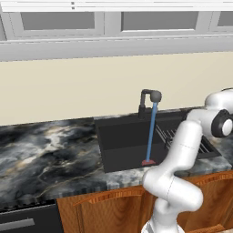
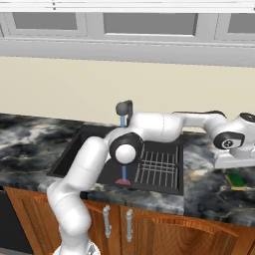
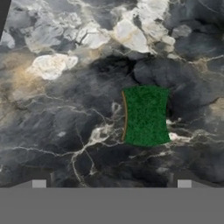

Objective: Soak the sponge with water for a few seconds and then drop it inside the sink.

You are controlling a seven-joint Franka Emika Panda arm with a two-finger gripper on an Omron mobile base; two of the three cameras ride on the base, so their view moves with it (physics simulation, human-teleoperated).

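The sponge lies green side up on the marbled counter, with a thin yellow edge showing on its left. From the right base view the sponge sits on the counter to the right of the sink. My gripper hovers above it, open, its two tips wide apart with nothing between them; the sponge lies ahead and slightly right of centre. The hand hangs well above the sponge. Water runs in a thin blue stream from the dark tap into the black sink, ending at a reddish patch.
A wire rack lies in the right half of the basin. My arm stretches across the sink toward the right counter. Grey-black marbled counter extends left of the sink. Wooden cabinet doors sit below, and the wall rises behind the tap.
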